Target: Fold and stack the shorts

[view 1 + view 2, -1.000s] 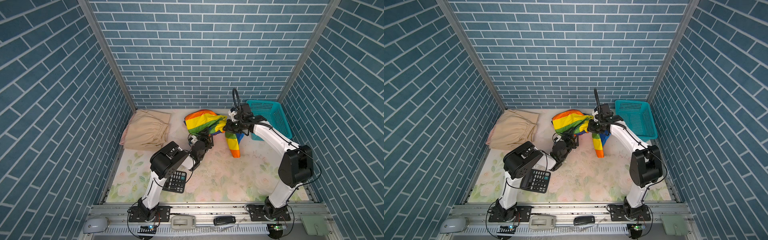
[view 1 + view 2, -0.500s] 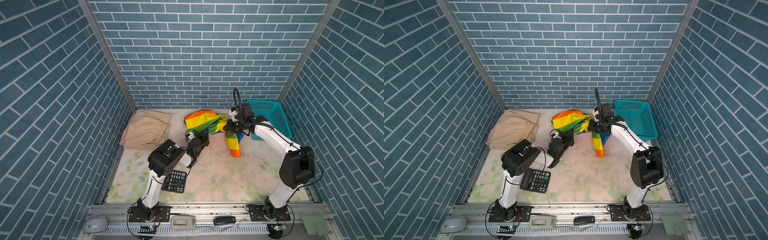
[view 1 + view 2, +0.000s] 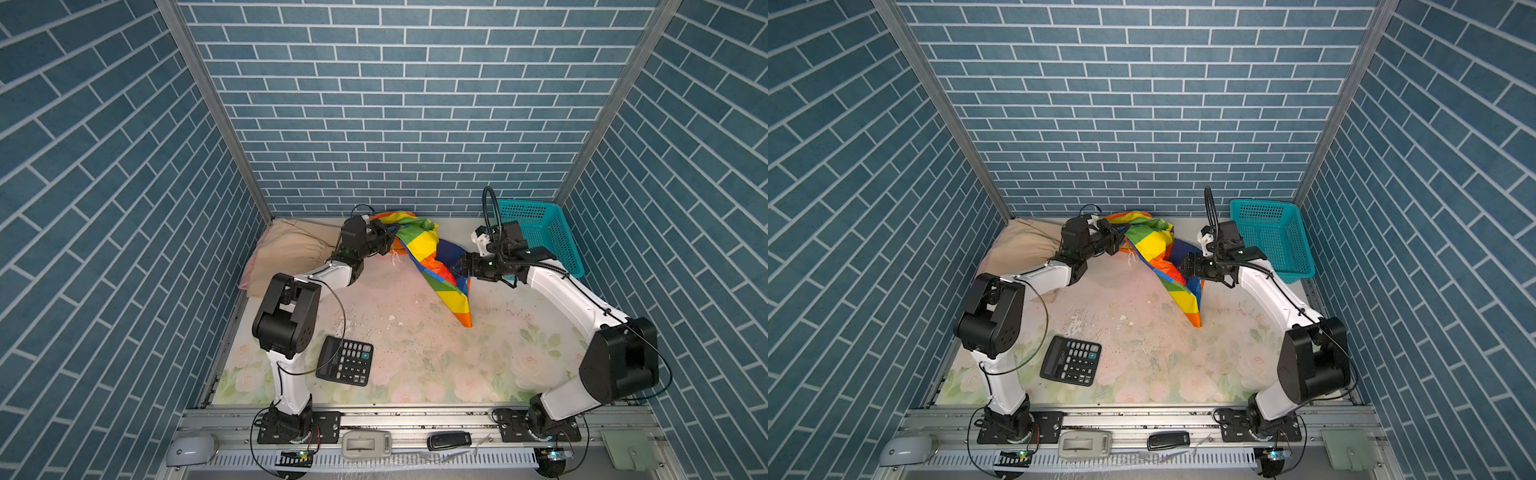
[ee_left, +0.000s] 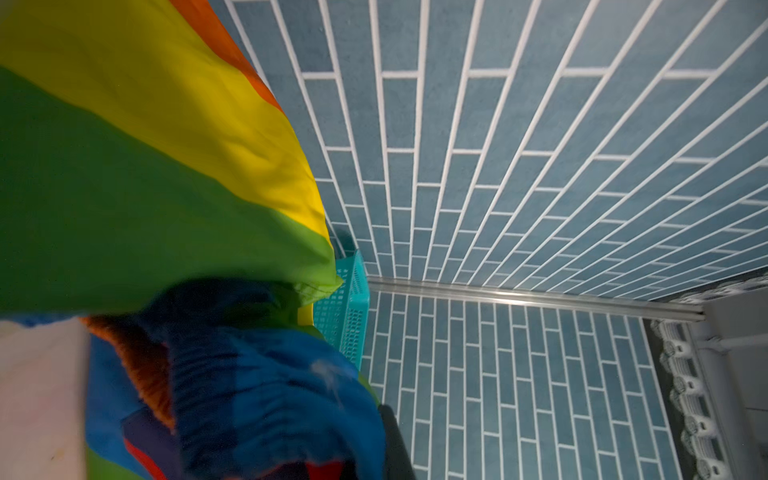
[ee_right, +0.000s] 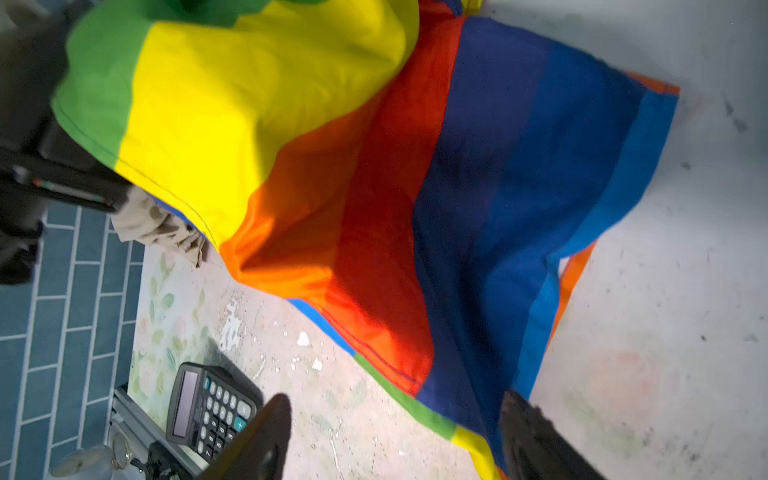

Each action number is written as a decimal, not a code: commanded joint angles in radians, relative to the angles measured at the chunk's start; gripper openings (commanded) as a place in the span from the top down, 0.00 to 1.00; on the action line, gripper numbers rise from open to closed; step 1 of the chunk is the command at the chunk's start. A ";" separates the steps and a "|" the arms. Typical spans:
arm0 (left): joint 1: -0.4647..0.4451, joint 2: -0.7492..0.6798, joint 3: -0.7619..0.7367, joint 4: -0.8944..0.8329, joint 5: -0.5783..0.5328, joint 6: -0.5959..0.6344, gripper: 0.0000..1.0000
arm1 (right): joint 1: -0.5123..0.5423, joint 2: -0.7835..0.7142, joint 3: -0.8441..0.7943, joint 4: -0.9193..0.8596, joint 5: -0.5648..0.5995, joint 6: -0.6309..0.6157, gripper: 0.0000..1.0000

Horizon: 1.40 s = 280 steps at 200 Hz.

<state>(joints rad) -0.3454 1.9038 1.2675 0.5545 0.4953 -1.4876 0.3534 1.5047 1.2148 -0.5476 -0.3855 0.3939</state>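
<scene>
Bright, even overhead light; both top views sharp, walls bowing at the edges. Soft arm shadows fall on the floral table (image 3: pixel 415 353). Wrist views smear the shiny rainbow-striped shorts (image 4: pixel 145 187); my right pincer (image 5: pixel 397 401) looks dark, unfocused.

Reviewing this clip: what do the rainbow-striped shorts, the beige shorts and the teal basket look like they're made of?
Rainbow-striped shorts: thin woven synthetic, probably nylon or polyester; smooth, slightly shiny, with crisp folds and stitched hems.
Beige shorts: softer matte cloth, likely cotton; the waist is gathered and puckered.
Teal basket: rigid moulded plastic, seemingly glossy; its walls are a regular perforated mesh.
</scene>
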 commanded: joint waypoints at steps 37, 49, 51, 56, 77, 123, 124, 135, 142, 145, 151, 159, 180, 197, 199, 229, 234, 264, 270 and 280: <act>0.016 -0.070 0.204 -0.529 0.138 0.363 1.00 | 0.012 -0.227 -0.397 0.245 -0.017 0.343 0.04; 0.025 -0.068 0.217 -0.543 0.147 0.370 1.00 | 0.035 -0.266 -0.467 0.314 -0.003 0.436 0.02; 0.026 -0.068 0.219 -0.546 0.147 0.372 1.00 | 0.039 -0.270 -0.475 0.322 0.002 0.446 0.02; 0.031 -0.069 0.221 -0.550 0.147 0.375 1.00 | 0.053 -0.279 -0.493 0.337 0.014 0.465 0.01; 0.049 -0.077 0.235 -0.575 0.144 0.380 1.00 | 0.134 -0.261 -0.510 0.356 0.062 0.446 0.02; 0.067 -0.085 0.253 -0.599 0.159 0.415 1.00 | 0.231 -0.197 -0.534 0.361 0.105 0.466 0.02; 0.067 -0.086 0.253 -0.601 0.159 0.417 1.00 | 0.231 -0.199 -0.538 0.364 0.106 0.472 0.02; 0.075 -0.097 0.242 -0.598 0.149 0.419 1.00 | 0.238 -0.218 -0.575 0.396 0.112 0.547 0.02; 0.080 -0.105 0.231 -0.591 0.140 0.416 1.00 | 0.240 -0.233 -0.599 0.425 0.105 0.595 0.01; 0.082 -0.110 0.226 -0.587 0.136 0.413 1.00 | 0.240 -0.239 -0.610 0.439 0.104 0.617 0.01; 0.087 -0.115 0.213 -0.576 0.127 0.404 1.00 | 0.242 -0.255 -0.630 0.465 0.105 0.666 0.02; 0.092 -0.119 0.198 -0.550 0.118 0.393 1.00 | 0.246 -0.278 -0.663 0.512 0.117 0.754 0.02; 0.094 -0.118 0.188 -0.492 0.107 0.337 1.00 | 0.277 -0.340 -0.762 0.661 0.190 1.008 0.01; 0.094 -0.114 0.181 -0.452 0.106 0.309 1.00 | 0.335 -0.374 -0.796 0.711 0.288 1.166 0.02; 0.094 -0.114 0.181 -0.450 0.105 0.307 1.00 | 0.343 -0.376 -0.798 0.713 0.291 1.182 0.02; 0.092 -0.124 0.158 -0.428 0.088 0.299 1.00 | 0.466 -0.333 -0.799 0.784 0.446 1.399 0.02; 0.092 -0.126 0.152 -0.420 0.088 0.295 1.00 | 0.483 -0.314 -0.797 0.806 0.460 1.427 0.02; 0.091 -0.130 0.132 -0.394 0.094 0.282 1.00 | 0.572 -0.147 -0.780 0.904 0.488 1.591 0.01; 0.091 -0.132 0.130 -0.392 0.095 0.282 1.00 | 0.591 -0.105 -0.783 0.942 0.500 1.631 0.02; 0.091 -0.136 0.127 -0.392 0.096 0.283 1.00 | 0.615 -0.029 -0.788 1.034 0.511 1.682 0.01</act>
<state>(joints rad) -0.2577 1.8107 1.4082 0.1070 0.5941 -1.2007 0.9195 1.3434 0.4309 0.3073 0.0410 1.8263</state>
